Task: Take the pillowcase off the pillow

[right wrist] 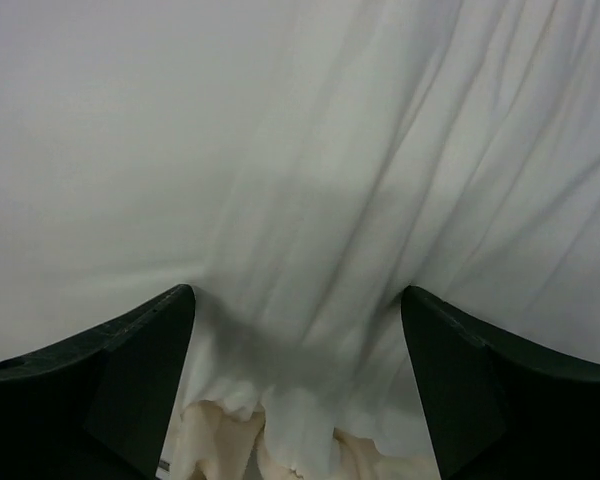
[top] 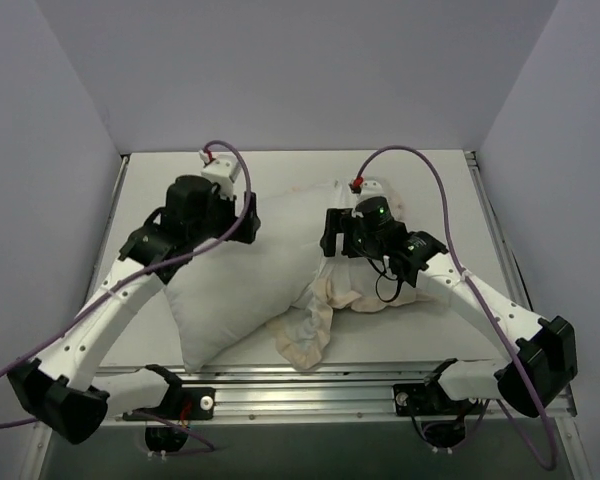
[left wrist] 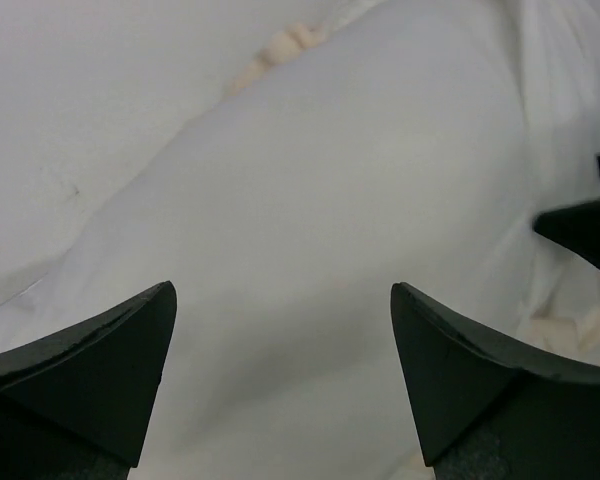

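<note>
jaws stood wide and empty on both arms: right gripper nearer, directly over the bunched pillowcase; left gripper above the pillow, which lay diagonally leftward.

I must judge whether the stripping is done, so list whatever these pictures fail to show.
- Top view: the right arm covers where the pillow meets the pillowcase; whether any corner is inside cannot be told.
- Right wrist view: white folds fill the frame beyond the open right gripper; pillow or case is unclear.
- Left wrist view: a dark shape is cut off by the right edge.
</note>
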